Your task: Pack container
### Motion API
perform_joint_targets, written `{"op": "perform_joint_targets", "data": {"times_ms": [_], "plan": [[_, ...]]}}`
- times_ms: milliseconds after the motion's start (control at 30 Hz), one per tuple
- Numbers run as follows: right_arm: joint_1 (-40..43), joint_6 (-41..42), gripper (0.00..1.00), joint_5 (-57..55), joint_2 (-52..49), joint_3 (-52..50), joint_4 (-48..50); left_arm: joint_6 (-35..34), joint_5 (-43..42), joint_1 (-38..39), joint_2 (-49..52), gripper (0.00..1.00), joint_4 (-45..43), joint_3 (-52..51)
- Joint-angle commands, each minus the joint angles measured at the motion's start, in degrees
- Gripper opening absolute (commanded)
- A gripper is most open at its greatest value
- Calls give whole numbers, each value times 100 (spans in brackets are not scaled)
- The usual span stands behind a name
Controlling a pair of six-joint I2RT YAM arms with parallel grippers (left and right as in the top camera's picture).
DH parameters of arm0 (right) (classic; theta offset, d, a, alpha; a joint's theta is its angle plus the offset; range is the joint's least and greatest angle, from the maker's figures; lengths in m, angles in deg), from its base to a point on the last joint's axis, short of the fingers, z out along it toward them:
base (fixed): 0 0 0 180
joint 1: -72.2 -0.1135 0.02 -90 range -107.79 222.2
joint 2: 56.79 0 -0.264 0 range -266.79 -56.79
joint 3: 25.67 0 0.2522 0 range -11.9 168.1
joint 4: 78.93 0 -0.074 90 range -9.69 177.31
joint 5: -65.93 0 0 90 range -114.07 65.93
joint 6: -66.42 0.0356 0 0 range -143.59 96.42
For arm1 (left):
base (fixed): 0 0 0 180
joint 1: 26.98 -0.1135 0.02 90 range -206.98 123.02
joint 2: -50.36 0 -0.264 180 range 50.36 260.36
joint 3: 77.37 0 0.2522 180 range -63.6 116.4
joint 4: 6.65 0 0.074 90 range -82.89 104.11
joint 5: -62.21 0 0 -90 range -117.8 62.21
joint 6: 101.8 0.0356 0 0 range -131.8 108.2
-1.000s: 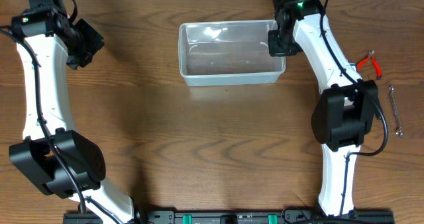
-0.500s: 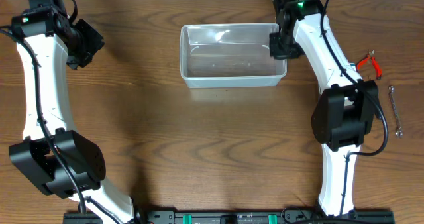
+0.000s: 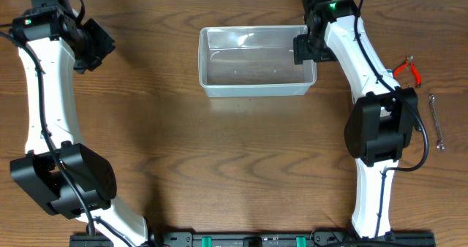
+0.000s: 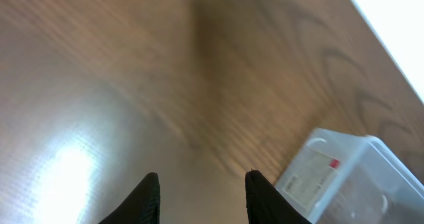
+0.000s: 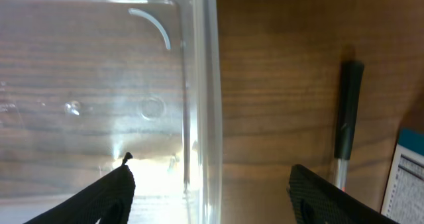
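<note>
Left gripper (image 4: pixel 202 199) hung over bare wood at table's (image 3: pixel 219 152) far-left back, fingers partly spread, gripping nothing. Container (image 3: pixel 252 88) sat upright at back centre. Right gripper (image 5: pixel 215 197) stood at container's right end, fingers spread wide, straddling right wall, one inside, one outside, not pinching it. Red-handled pliers (image 3: pixel 409 71) and wrench (image 3: pixel 436 123) lay further right, well apart from container.

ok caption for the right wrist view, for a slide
Right pincer open astride the empty container's side wall, a black-handled tool lying just outside it.
</note>
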Motion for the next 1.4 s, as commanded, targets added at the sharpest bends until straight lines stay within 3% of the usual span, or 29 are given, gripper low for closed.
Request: {"op": "perform_joint_targets", "data": {"times_ms": [0,100,200,333,533,733,1367], "plan": [[42,-282,76,92,-46,68,87,1008,-905,111,-15,31,-197,24],[42,-339,76,157,-46,286,146,1484,-1543,302,-15,31,-452,26],[46,-557,75,225,-46,673,144,1676,-1818,592,-15,14,-704,26],[35,-833,75,310,-46,1340,90,1858,-1821,1115,-15,6,-988,26],[24,-841,71,306,-46,2371,-105,1853,-1655,1805,-15,6,-1292,24],[52,-844,73,304,-46,2922,-374,2055,-787,2269,81,6,-1349,24],[57,-844,73,282,-46,2964,-953,2028,-739,3032,1366,6,-815,24]]}}
